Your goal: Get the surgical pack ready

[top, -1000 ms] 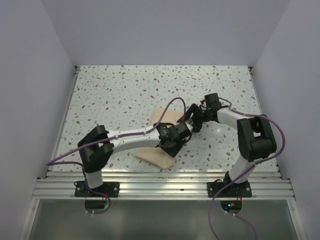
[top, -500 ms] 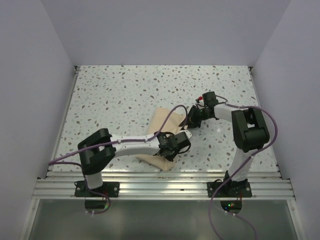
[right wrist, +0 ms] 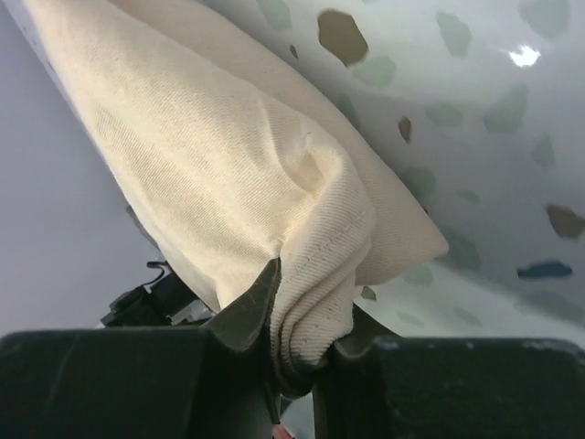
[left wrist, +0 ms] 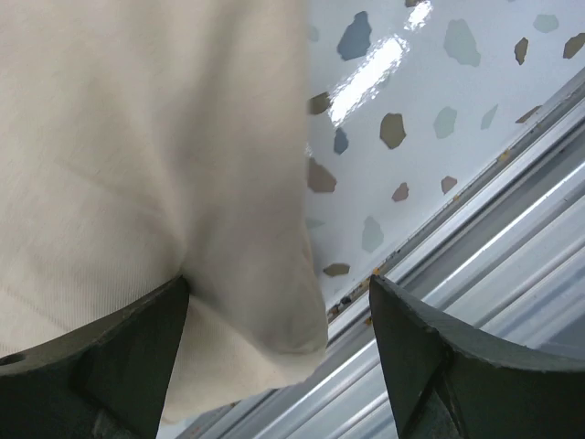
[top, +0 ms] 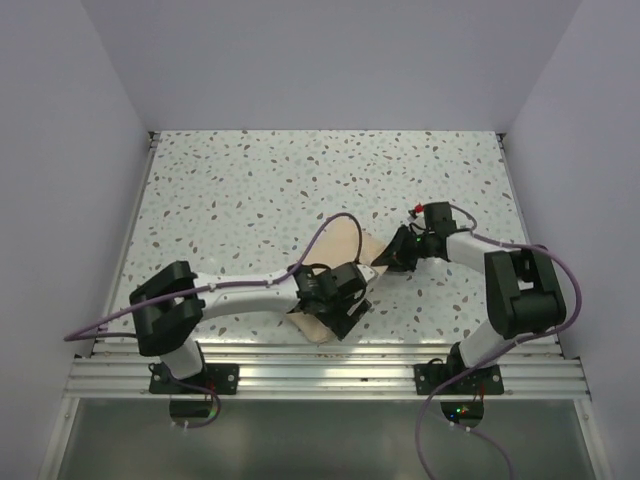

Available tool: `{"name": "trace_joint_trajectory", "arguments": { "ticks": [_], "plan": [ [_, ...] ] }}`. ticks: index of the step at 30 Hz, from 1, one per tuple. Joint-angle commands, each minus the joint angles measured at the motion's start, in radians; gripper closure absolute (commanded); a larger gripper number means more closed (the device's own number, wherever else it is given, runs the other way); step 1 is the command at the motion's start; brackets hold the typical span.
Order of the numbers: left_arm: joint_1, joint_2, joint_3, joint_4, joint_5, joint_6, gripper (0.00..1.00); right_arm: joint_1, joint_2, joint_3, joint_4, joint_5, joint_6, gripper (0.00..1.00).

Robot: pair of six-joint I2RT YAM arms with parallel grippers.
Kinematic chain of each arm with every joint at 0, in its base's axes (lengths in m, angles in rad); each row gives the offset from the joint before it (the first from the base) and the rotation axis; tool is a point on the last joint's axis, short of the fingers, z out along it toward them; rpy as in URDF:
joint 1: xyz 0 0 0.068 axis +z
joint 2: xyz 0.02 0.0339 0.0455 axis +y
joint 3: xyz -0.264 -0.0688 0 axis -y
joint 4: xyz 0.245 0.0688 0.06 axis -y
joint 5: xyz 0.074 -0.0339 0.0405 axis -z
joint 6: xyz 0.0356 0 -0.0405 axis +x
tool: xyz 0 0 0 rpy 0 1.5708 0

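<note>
Your table (top: 250,190) is a glossy white top flecked with grey and brown chips, and a ribbed metal rail (top: 330,365) runs along its near edge; take that rail as your mark. On the top lies the tan wrap sheet (top: 345,250), folded into a soft, creased bundle just beyond the middle of the rail. Its near corner comes right up beside the rail, resting on the speckled surface. The end farthest from the rail, toward the right, is bunched and raised off the top rather than lying flat.
</note>
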Motion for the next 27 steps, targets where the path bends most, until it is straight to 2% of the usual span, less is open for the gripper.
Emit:
{"name": "trace_joint_trajectory", "arguments": {
  "ticks": [1, 5, 6, 7, 9, 10, 11, 12, 14, 15, 17, 20, 23, 24, 25, 26, 27],
  "plan": [
    [0.076, -0.14, -0.065, -0.039, 0.1, -0.03, 0.16, -0.027, -0.119, -0.061, 0.054, 0.078, 0.01, 1.0],
    [0.171, -0.294, -0.056, 0.026, 0.204, -0.032, 0.21, -0.027, -0.259, -0.185, 0.097, 0.065, 0.072, 1.0],
    [0.179, -0.31, -0.05, 0.044, 0.224, -0.034, 0.23, -0.027, -0.28, -0.203, 0.096, 0.066, 0.076, 0.97],
    [0.187, -0.331, -0.042, 0.059, 0.242, -0.029, 0.25, -0.027, -0.3, -0.223, 0.064, 0.068, 0.076, 0.78],
    [0.201, -0.333, -0.041, 0.111, 0.317, -0.018, 0.31, -0.025, -0.354, -0.223, 0.009, 0.064, 0.06, 0.59],
    [0.201, -0.32, -0.038, 0.124, 0.342, -0.014, 0.34, -0.027, -0.374, -0.207, -0.068, 0.061, 0.044, 0.44],
    [0.201, -0.31, -0.038, 0.139, 0.394, -0.012, 0.42, -0.025, -0.406, -0.194, -0.111, 0.067, 0.033, 0.37],
    [0.201, -0.298, -0.041, 0.171, 0.419, -0.009, 0.45, -0.027, -0.425, -0.179, -0.218, 0.077, 0.021, 0.28],
    [0.199, -0.261, -0.05, 0.207, 0.492, -0.009, 0.54, -0.025, -0.457, -0.121, -0.324, 0.103, -0.022, 0.21],
    [0.199, -0.249, -0.056, 0.24, 0.515, -0.007, 0.56, -0.027, -0.46, -0.099, -0.429, 0.132, -0.038, 0.16],
    [0.196, -0.214, -0.059, 0.268, 0.549, -0.004, 0.62, -0.027, -0.461, -0.033, -0.504, 0.146, -0.084, 0.16],
    [0.188, -0.166, -0.067, 0.311, 0.589, -0.006, 0.64, -0.028, -0.474, 0.046, -0.545, 0.15, -0.098, 0.2],
    [0.19, -0.108, -0.094, 0.349, 0.603, -0.017, 0.64, -0.027, -0.431, 0.12, -0.515, 0.109, -0.11, 0.31],
    [0.19, -0.085, -0.116, 0.365, 0.604, -0.026, 0.65, -0.028, -0.373, 0.132, -0.48, 0.08, -0.118, 0.39],
    [0.188, -0.076, -0.125, 0.374, 0.604, -0.029, 0.65, -0.028, -0.342, 0.137, -0.46, 0.024, -0.124, 0.41],
    [0.188, -0.069, -0.139, 0.381, 0.597, -0.037, 0.65, -0.027, -0.308, 0.139, -0.437, 0.011, -0.128, 0.52],
    [0.188, -0.056, -0.16, 0.38, 0.591, -0.047, 0.66, -0.028, -0.285, 0.127, -0.389, 0.009, -0.127, 0.58]
  ]
}}
